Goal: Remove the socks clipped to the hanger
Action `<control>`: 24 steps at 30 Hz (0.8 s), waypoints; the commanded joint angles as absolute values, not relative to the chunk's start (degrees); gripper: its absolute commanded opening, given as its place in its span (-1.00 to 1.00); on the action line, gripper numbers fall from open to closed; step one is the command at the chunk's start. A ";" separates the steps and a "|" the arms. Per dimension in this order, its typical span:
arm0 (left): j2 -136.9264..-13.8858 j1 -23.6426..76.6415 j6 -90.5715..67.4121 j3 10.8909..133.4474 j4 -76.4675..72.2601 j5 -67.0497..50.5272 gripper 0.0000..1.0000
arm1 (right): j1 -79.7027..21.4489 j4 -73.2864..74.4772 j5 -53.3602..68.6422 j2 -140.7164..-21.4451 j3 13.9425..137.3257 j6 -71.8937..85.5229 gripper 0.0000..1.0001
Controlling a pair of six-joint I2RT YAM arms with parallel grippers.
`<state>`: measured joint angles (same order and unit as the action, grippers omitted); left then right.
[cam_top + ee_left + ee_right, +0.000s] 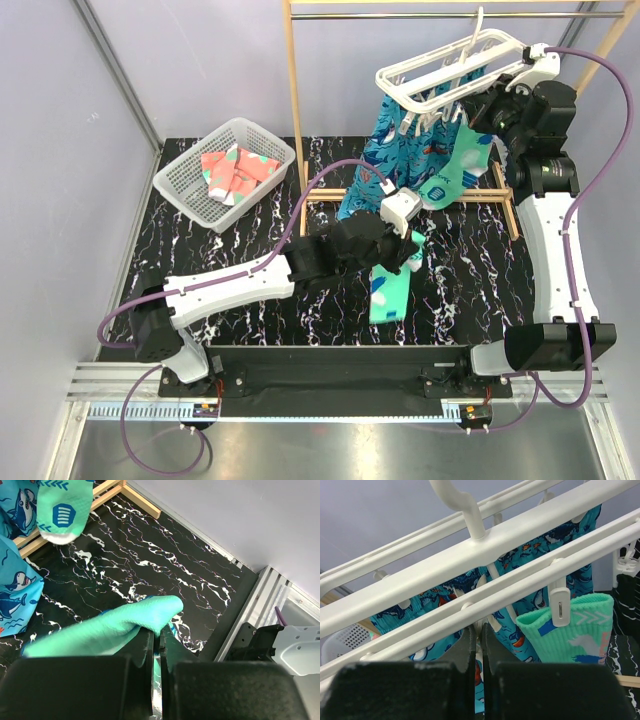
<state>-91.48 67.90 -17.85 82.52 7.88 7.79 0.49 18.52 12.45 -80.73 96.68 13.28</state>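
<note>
The white slatted hanger [450,65] hangs from the rail at the back right. One teal-green sock [455,170] is still clipped to it by its cuff [570,630]. My right gripper [481,626] is up under the hanger's slats [470,565], jaws shut on a small white clip. My left gripper [405,250] is lower, over the table's middle, shut on a second teal-green sock [110,630] that droops down from it [390,290] and is free of the hanger. Coral-pink socks [235,170] lie in the basket.
A white mesh basket [180,180] stands at the back left. The blue shark-print cloth [385,150] hangs under the hanger's left side. The wooden rack's uprights [292,100] and its base bars [500,195] stand on the black marbled table [250,230].
</note>
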 commanded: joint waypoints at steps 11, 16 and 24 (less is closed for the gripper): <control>-84.56 66.54 -20.03 84.28 17.19 20.47 -1.00 | 0.26 19.77 9.93 -75.77 94.58 14.50 0.06; -80.43 58.46 -23.20 85.43 27.59 23.82 -1.00 | 0.26 20.12 10.46 -69.27 87.20 16.70 0.58; -69.26 34.22 -22.15 80.33 31.37 21.03 -1.00 | 0.26 24.52 7.38 -56.88 78.40 22.75 0.99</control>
<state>-73.10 41.45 -21.91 81.12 30.39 21.41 0.49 24.05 9.47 -61.01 79.64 19.40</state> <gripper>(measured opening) 0.027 0.994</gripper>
